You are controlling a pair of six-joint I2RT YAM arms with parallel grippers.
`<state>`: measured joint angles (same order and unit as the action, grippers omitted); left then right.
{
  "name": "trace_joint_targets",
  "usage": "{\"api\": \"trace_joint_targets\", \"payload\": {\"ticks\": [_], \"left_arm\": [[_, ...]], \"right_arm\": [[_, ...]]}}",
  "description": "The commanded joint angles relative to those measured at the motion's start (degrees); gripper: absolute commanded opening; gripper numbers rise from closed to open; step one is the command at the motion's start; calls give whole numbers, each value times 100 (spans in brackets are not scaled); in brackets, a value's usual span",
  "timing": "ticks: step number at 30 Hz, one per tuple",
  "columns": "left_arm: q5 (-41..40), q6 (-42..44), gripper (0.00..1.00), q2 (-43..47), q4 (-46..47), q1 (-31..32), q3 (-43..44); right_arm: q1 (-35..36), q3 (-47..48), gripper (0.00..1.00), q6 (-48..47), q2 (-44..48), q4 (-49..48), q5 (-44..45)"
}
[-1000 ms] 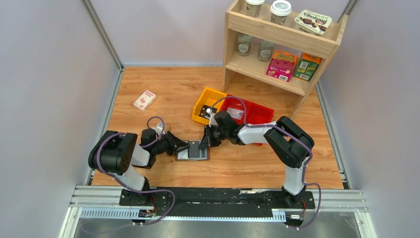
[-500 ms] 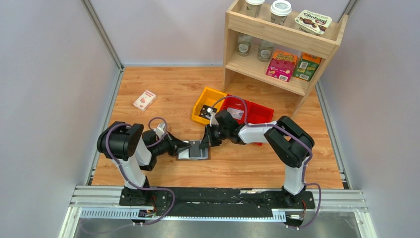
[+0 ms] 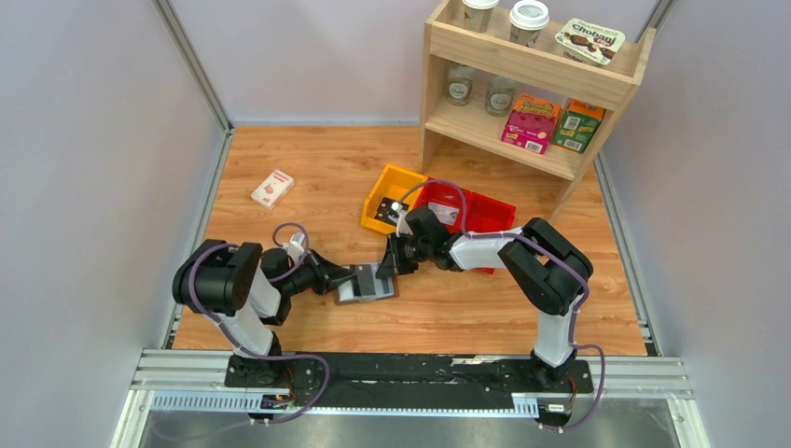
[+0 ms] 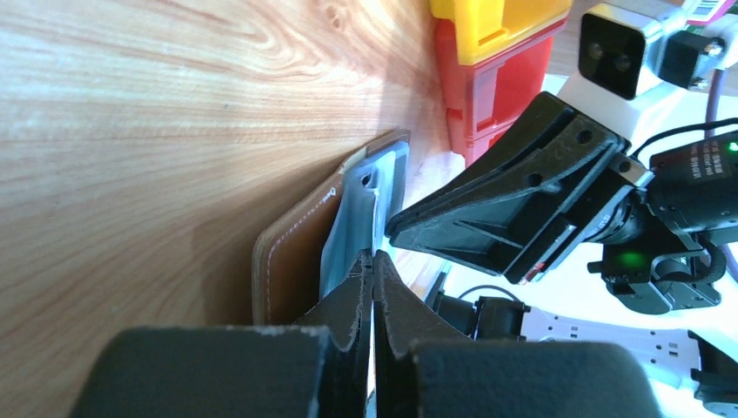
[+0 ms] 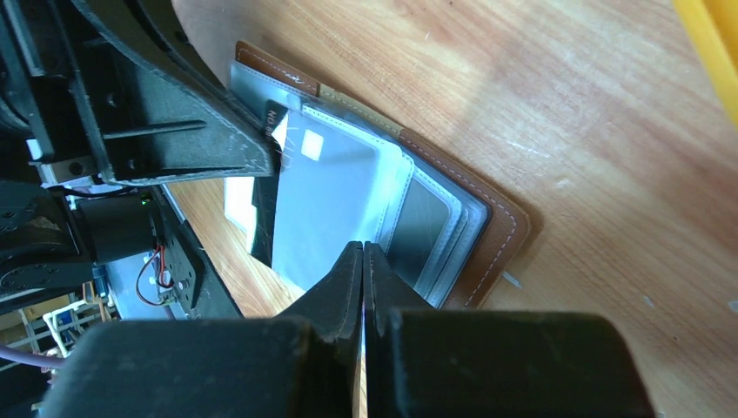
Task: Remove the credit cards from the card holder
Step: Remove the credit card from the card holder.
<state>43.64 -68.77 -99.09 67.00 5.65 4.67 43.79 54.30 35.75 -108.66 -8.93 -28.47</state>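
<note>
- Open card holder [image 3: 367, 284] lies on the surface [image 3: 448, 317], its long axis running between both pincers.
- Left pincer [image 3: 345, 278] is pressed together at the holder's left edge, right pincer [image 3: 385, 270] pressed together at its right edge.

Card holder [image 3: 366, 282]: brown stitched bifold, lying open on the table [image 3: 326, 168], grey-blue inner sleeves up and fanned. Sits nearer the table's near edge than the far one, slightly left of mid-width.

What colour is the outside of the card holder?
The card holder is brown with pale stitching along its edge; the right wrist view shows it best.
</note>
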Motion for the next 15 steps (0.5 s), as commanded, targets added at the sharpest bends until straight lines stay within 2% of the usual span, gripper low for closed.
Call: {"api": "trace_joint_targets", "payload": {"ticks": [1, 4, 8, 15], "left_arm": [[-127, 539, 0, 671, -755, -125, -10], [-311, 821, 0, 1258, -1582, -117, 43], [-627, 1357, 0, 2066, -3286, -126, 219], [-1015, 1683, 0, 3403, -4800, -125, 394]], "right_arm": [[-134, -306, 0, -446, -279, 1288, 1212], [-134, -341, 0, -446, -217, 1332, 1282], [-134, -333, 0, -463, -156, 1350, 1265], [-134, -254, 0, -463, 11, 1350, 1124]]}}
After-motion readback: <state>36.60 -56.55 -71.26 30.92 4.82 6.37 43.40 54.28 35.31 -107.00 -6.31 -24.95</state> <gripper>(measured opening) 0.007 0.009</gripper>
